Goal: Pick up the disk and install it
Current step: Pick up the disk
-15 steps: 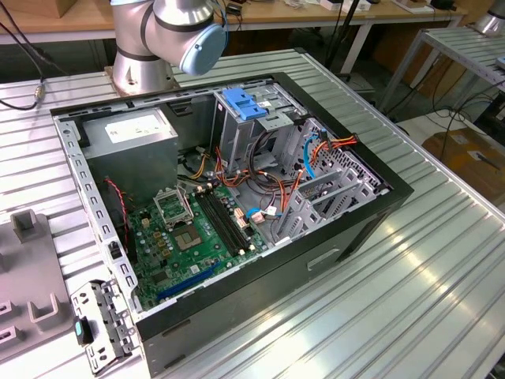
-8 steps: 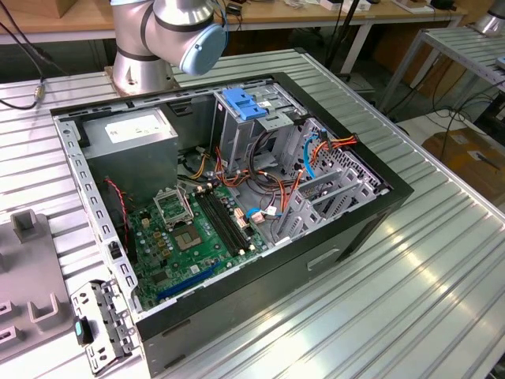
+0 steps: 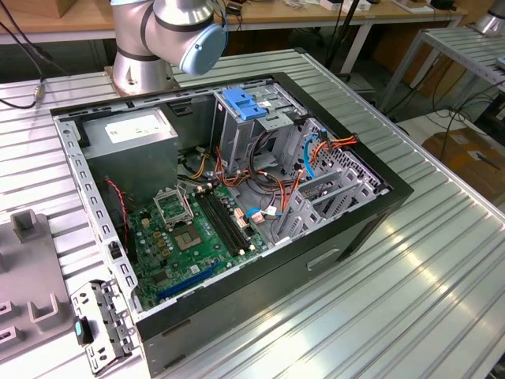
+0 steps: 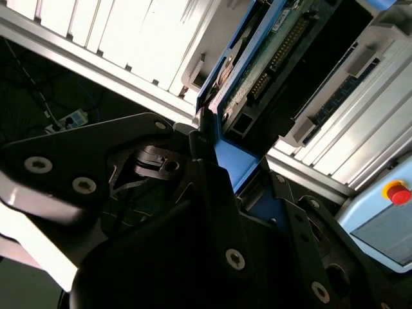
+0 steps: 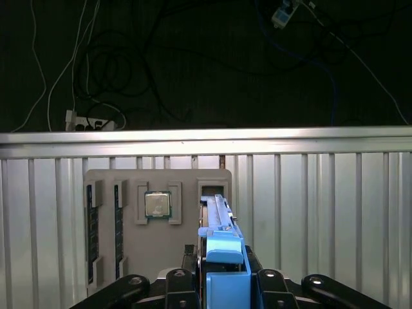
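In both wrist views my gripper is shut on the disk, which I see edge-on, lifted over the ribbed metal table. Its blue plastic side rail sits between the black fingers. The second wrist view shows the disk from below, with its green circuit board and blue rail, and the gripper clamped on the near end. In the exterior view the open computer case lies on the table with its metal drive cage and blue handle near the back.
A grey fixture tray under the gripper holds a processor chip and memory sticks. Inside the case are a green motherboard, a grey power supply box and loose cables. The arm's base stands behind the case.
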`<state>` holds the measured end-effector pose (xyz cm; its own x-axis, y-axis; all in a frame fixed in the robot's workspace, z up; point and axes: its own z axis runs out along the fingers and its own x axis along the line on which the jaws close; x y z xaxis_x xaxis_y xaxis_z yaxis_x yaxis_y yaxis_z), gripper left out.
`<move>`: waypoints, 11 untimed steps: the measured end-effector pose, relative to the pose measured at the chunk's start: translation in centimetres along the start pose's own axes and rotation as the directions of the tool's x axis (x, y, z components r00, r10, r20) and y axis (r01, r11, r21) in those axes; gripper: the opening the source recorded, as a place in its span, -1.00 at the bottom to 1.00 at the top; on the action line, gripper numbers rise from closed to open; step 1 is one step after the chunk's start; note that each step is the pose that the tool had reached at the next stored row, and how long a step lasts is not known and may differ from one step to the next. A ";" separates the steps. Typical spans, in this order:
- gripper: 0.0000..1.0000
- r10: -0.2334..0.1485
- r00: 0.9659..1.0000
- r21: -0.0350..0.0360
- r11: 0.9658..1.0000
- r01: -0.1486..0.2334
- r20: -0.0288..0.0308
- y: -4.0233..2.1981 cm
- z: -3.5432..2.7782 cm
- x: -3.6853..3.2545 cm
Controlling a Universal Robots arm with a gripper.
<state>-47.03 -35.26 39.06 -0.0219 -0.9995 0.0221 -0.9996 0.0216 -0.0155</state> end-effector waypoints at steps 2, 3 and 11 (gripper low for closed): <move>-0.25 0.000 1.000 0.000 1.000 0.000 0.000 0.00 -0.12 0.00; -0.25 0.000 1.000 0.000 1.000 0.000 0.000 0.00 -0.17 0.00; -0.25 0.000 1.000 0.000 1.000 0.000 0.000 -0.01 -0.58 0.01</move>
<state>-47.03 -35.26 39.64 -0.0219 -0.9995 0.0219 -0.9996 0.0215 -0.0154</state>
